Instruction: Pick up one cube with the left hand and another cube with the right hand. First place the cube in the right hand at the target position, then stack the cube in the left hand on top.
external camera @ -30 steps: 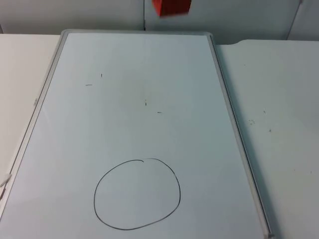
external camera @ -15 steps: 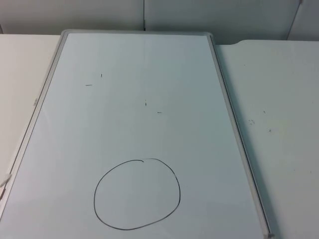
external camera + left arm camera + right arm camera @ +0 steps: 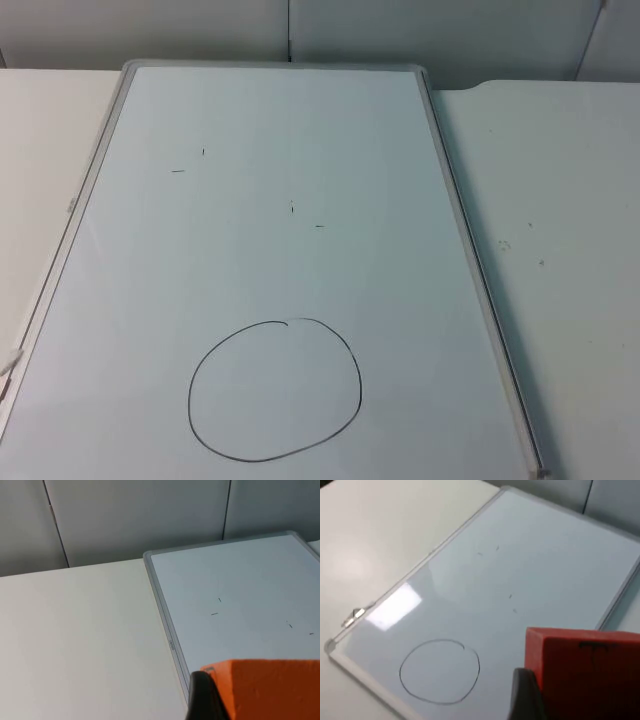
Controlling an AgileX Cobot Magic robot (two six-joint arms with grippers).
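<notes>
Gone from the top edge since earlier: red foam cube (image 3: 587, 672), clamped in right gripper (image 3: 530, 695) not yet above hand-drawn black circle (image 3: 275, 390) for placing; orange foam cube (image 3: 270, 690) clenched in left gripper (image 3: 205, 700), kept back for stacking.

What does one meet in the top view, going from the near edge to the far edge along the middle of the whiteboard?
Drawn circle → small pen marks → whiteboard's far frame → grey partition wall.
</notes>
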